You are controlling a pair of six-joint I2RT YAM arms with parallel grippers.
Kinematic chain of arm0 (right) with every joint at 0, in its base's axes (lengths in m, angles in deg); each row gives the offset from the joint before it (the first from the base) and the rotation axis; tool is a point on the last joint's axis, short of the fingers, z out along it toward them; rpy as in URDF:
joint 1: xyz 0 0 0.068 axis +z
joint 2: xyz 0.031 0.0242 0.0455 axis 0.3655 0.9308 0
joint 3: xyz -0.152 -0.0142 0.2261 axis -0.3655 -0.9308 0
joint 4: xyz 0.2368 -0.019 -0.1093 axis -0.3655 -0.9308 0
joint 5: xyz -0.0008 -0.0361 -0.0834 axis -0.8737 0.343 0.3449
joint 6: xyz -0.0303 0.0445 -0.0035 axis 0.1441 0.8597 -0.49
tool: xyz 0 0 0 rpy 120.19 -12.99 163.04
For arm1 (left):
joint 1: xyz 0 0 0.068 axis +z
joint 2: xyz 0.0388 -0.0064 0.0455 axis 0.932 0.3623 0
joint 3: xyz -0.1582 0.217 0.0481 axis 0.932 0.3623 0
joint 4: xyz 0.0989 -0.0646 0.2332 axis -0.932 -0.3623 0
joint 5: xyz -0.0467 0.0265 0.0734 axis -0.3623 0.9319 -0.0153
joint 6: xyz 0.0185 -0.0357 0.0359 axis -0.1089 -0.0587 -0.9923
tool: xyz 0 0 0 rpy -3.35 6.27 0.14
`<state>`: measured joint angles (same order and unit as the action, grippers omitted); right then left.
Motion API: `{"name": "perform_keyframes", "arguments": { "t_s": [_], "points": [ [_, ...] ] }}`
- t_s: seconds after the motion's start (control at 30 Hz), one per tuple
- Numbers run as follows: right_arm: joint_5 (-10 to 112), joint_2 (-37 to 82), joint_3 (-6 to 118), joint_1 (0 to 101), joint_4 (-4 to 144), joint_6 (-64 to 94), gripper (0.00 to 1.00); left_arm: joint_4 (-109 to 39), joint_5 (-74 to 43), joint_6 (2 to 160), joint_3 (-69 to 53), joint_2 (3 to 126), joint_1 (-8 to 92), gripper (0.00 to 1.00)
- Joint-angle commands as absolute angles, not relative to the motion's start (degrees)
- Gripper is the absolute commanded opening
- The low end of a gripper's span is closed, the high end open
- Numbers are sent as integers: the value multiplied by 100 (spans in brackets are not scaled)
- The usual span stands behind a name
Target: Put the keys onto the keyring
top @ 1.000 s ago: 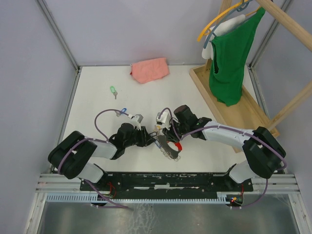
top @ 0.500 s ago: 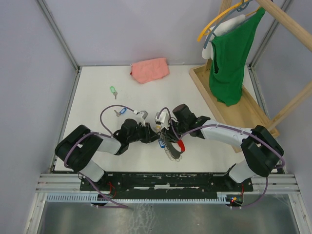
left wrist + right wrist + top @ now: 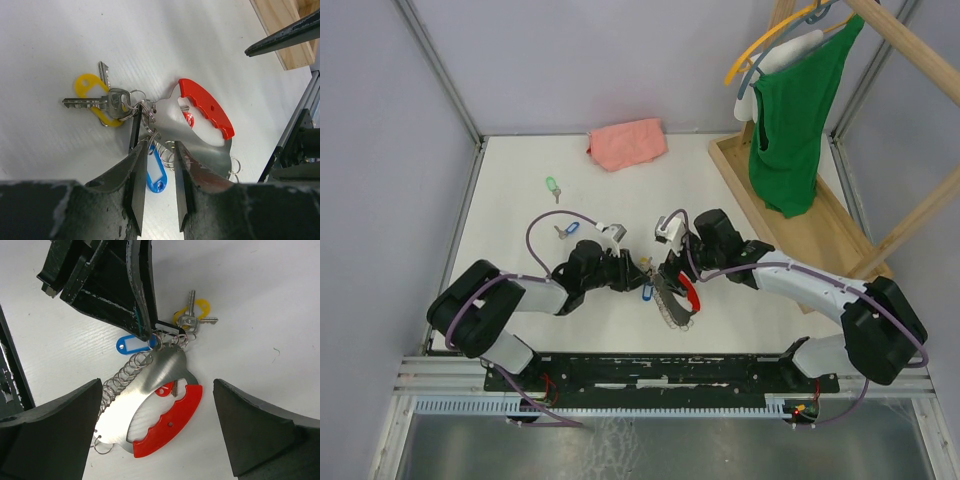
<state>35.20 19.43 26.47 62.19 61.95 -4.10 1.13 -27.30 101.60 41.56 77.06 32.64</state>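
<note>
- The green key [image 3: 552, 186] lies loose on the white table, far out at 10 o'clock from where the two claws meet.
- The blue key [image 3: 567, 230] lies loose too, nearer in, also at about 10 o'clock. Neither key has moved, and neither is on a ring yet.
- The bunch of rings [image 3: 165, 150] sits in the middle of the table, hooked to a silver tool [image 3: 678, 297] with a red handle. A blue tag [image 3: 156, 175] and two keys with a yellow tag [image 3: 92, 97] already hang there.
- The left claw [image 3: 159, 145] points down at the rings. It is narrow, with a small gap. The rings are right at its tips, but I cannot tell if it pinches them.
- The right claw [image 3: 157, 382] has just sprung wide and backed off toward 1 o'clock. It holds nothing now. A moment ago it was much narrower and down on the tool.
- I think this means the right claw has let go, so the tool just rests on the table. That claw looks free to go and fetch a key.
- Far back at 12 o'clock lies a pink cloth [image 3: 627, 143]. At 2 o'clock hangs a green top [image 3: 790, 130].
</note>
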Motion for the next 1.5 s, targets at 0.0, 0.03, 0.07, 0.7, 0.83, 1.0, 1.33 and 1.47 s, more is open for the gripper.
{"name": "perform_keyframes", "arguments": {
  "t_s": [0.0,0.03,0.07,0.7,0.83,1.0,1.33,1.47],
  "points": [
    [3350,2044,2829,6222,6324,-397,100,80,-2865,10322,4308,7512,3219,33],
    [3301,2133,2893,6227,6312,-367,100,40,-2777,10379,4360,7461,3225,32],
    [3251,2237,2962,6225,6287,-333,100,-23,-2711,10406,4402,7407,3220,32],
    [3338,4232,4601,6628,5056,-793,70,-946,-1968,10893,5256,6187,3342,32],
    [3475,4401,4727,6643,5013,-601,64,-1029,-2015,10781,5213,6036,3344,32],
    [3753,4585,4927,6655,4903,-391,53,-924,-2252,10728,5106,6188,3334,32],
    [3674,4691,5048,6739,4737,-294,38,-575,-2445,10830,4944,6591,3278,31],
    [3658,4727,5027,6749,4787,-269,36,-388,-2417,10905,4917,6771,3213,30]
  ]
}}
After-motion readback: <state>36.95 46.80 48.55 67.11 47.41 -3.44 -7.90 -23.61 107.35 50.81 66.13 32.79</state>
